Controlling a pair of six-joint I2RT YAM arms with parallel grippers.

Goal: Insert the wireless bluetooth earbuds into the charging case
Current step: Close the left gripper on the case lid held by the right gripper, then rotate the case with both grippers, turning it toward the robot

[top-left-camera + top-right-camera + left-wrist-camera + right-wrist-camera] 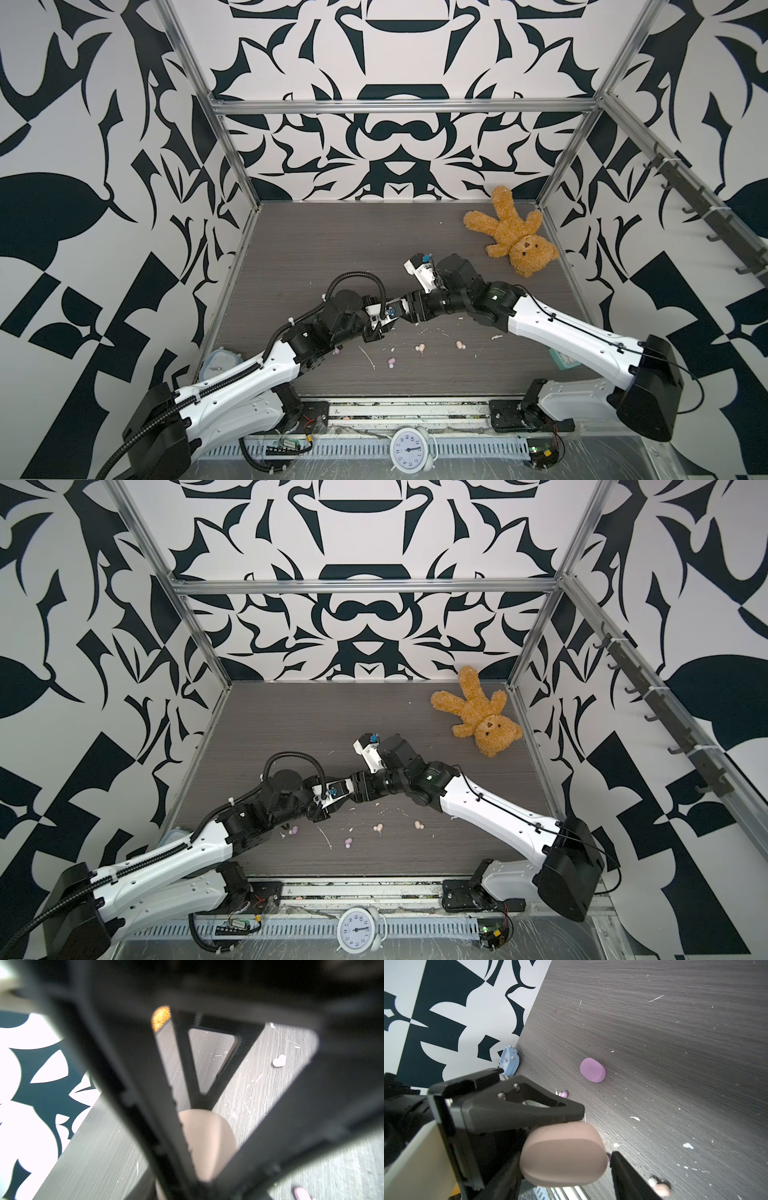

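Note:
Both arms meet over the middle of the table. A closed peach-pink charging case (562, 1153) hangs there, and my left gripper (399, 316) is shut on it (207, 1142). My right gripper (563, 1158) is open around the same case, with a gap beside its finger (629, 1178). In both top views the arms hide that case. Two lilac earbuds (336, 351) (390, 362) and two peach ones (420, 347) (459, 345) lie loose on the table in front of the grippers. A closed lilac case (592, 1070) lies flat on the table.
A brown teddy bear (513, 232) lies at the back right. A blue clock (218, 363) sits at the front left wall and a teal one (563, 359) under the right arm. A white clock (409, 451) stands beyond the front edge. White scraps (368, 357) litter the table.

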